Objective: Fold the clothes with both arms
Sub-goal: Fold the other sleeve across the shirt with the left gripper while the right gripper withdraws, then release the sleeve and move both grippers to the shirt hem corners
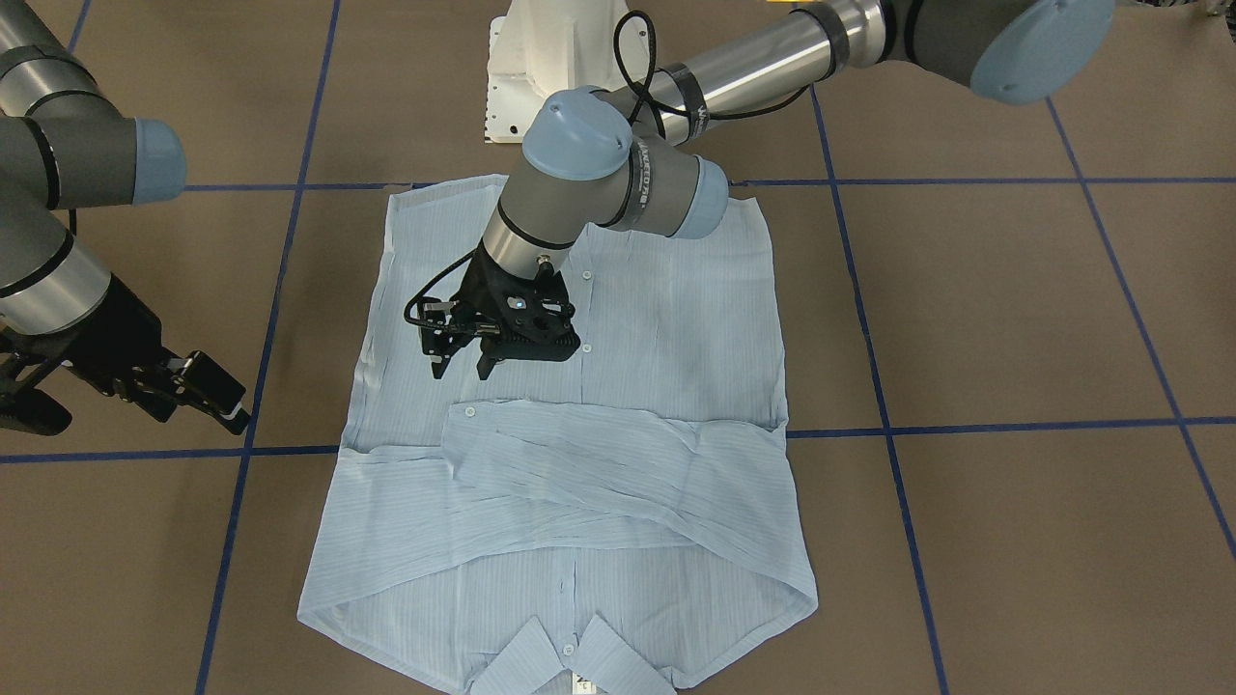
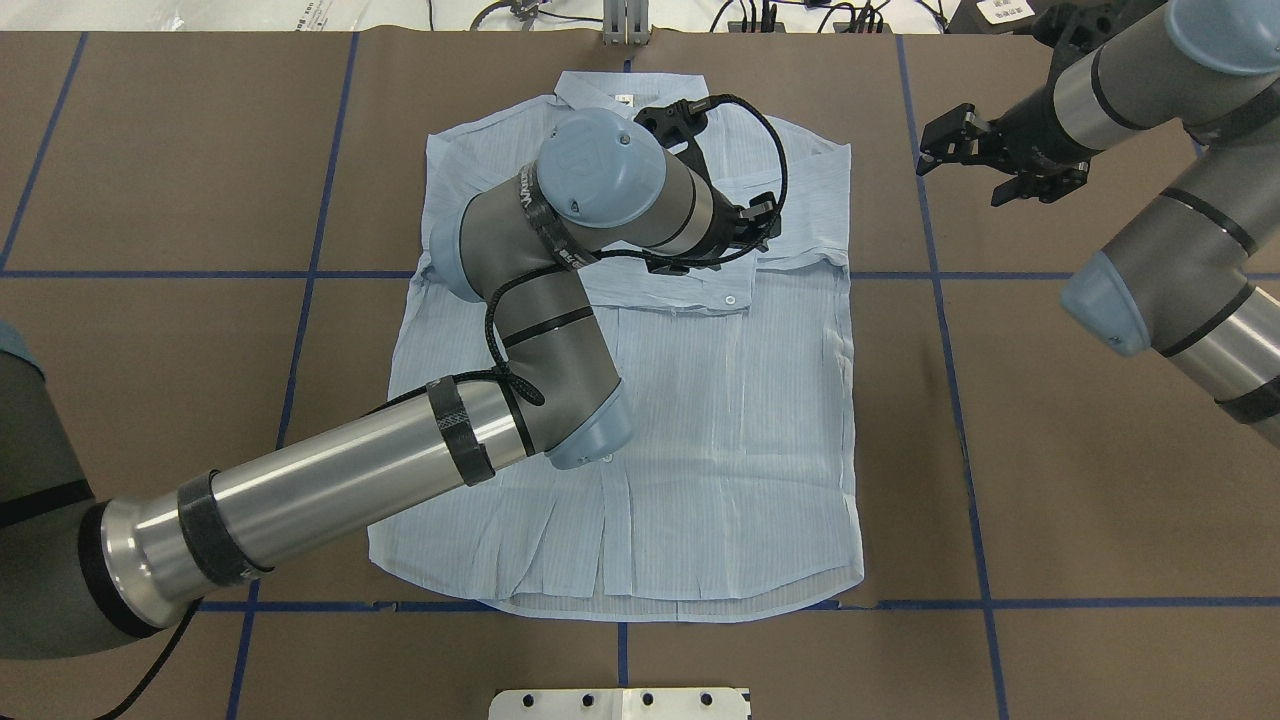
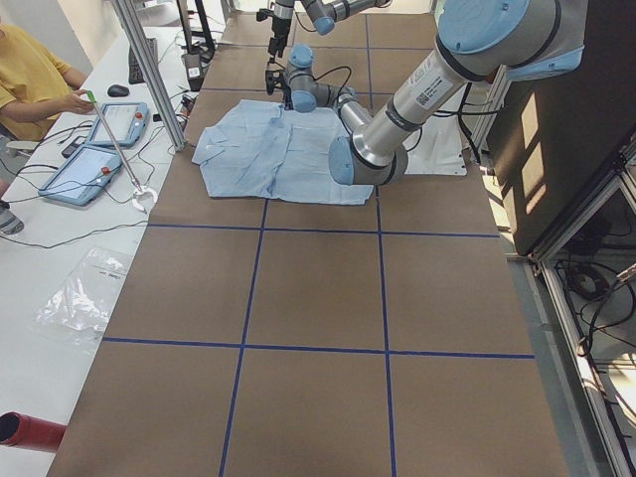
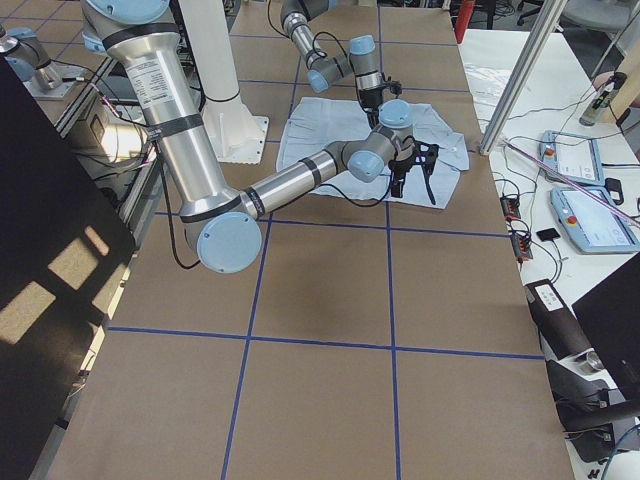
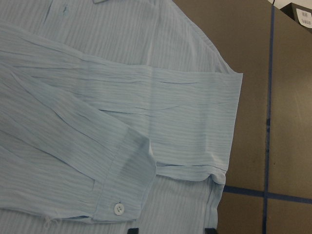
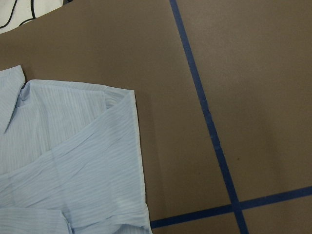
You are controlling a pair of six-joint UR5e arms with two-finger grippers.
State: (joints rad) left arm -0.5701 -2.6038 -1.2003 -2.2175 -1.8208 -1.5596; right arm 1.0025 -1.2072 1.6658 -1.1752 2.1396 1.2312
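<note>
White lettering runs round a black band (image 1: 645,183) on the left arm's wrist joint, too skewed to read. A small neck label (image 1: 582,681) sits inside the collar (image 1: 570,666), its marks too tiny to make out.

The shirt (image 1: 676,319) lies flat, front up, on the brown table (image 1: 1014,309) marked with blue tape lines (image 1: 966,425). Both sleeves are folded across the chest, and one cuff shows a white button (image 5: 118,208).

The left gripper (image 1: 463,365) hangs over the shirt's front just beside the cuff, fingers spread and holding nothing. The right gripper (image 2: 962,165) hangs over bare table near the shoulder, also spread.

From overhead the left arm hides much of the chest. The front view crops the collar's edge.
</note>
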